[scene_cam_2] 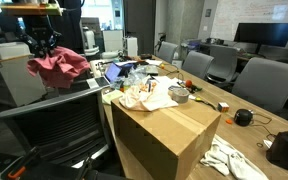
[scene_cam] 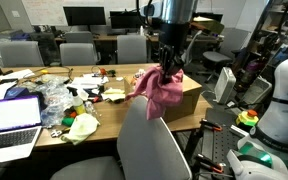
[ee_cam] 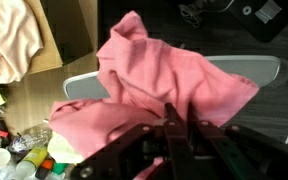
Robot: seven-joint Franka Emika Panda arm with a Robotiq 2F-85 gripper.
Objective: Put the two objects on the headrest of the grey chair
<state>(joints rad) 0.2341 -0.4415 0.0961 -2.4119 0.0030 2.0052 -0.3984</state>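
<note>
Cluttered wood table (scene_cam: pixel 34 74), cardboard box (scene_cam_2: pixel 164 135); pink cloth (scene_cam: pixel 156 92) above grey chair (scene_cam: pixel 149 145).

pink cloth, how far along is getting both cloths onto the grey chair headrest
Done: neither cloth released yet. In hand: the shut gripper holds the plain pink soft cloth over the rounded back of the large grey fabric office chair. Left: release it there, then fetch the patterned orange, pink and white cloth, lying apart from the chair.
</note>
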